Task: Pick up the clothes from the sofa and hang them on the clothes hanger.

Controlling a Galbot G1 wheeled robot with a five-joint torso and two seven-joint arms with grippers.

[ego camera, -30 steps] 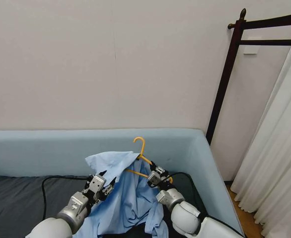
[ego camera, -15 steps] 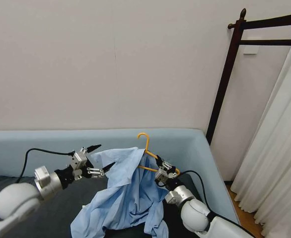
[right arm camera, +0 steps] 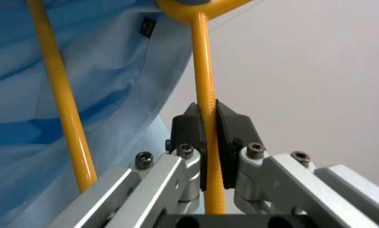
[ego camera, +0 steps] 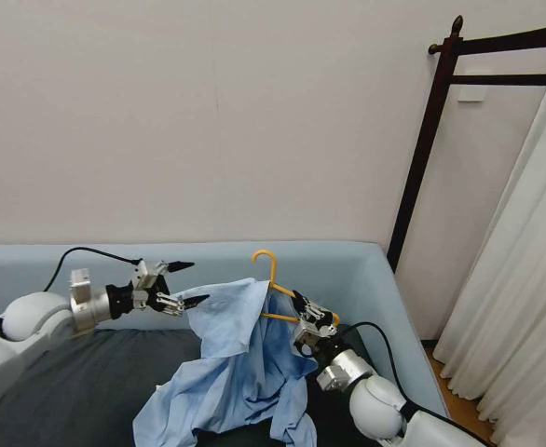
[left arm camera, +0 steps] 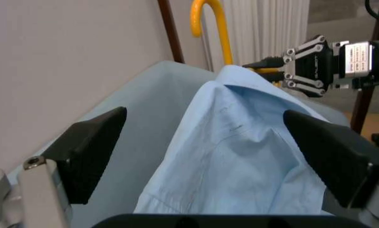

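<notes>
Shirt (ego camera: 240, 363): pale blue, draped over a yellow hanger (ego camera: 273, 273), collar at the base of the hook. One shoulder is spread out toward the robot's left. The rest hangs in loose folds, and the hem and a sleeve are bunched on the dark seat cushion (ego camera: 68, 382) of the sofa (ego camera: 371, 279). The hook rises clear above the collar, in front of the pale blue backrest.

Right gripper (ego camera: 293, 301): clamped on the hanger. In the right wrist view the two black pads (right arm camera: 189, 130) press on either side of one yellow rod just below the neck, and a second rod runs down beside them against the cloth. The arm comes up from the lower right of the head view, over the sofa's right end.

Left gripper (ego camera: 194, 282): jaws spread wide, holding nothing. It is level with the spread shoulder and just beside its edge. In the left wrist view the shoulder lies ahead, between the two black fingers (left arm camera: 94, 147). Whether a fingertip touches the cloth cannot be told. The arm reaches in from the left along the backrest, with a black cable (ego camera: 87, 251) looping above it.

Surroundings: a dark wooden rack (ego camera: 422, 158) stands beyond the sofa's right end, well apart from the shirt. A white curtain (ego camera: 525, 279) hangs to its right, and a plain wall lies behind.
</notes>
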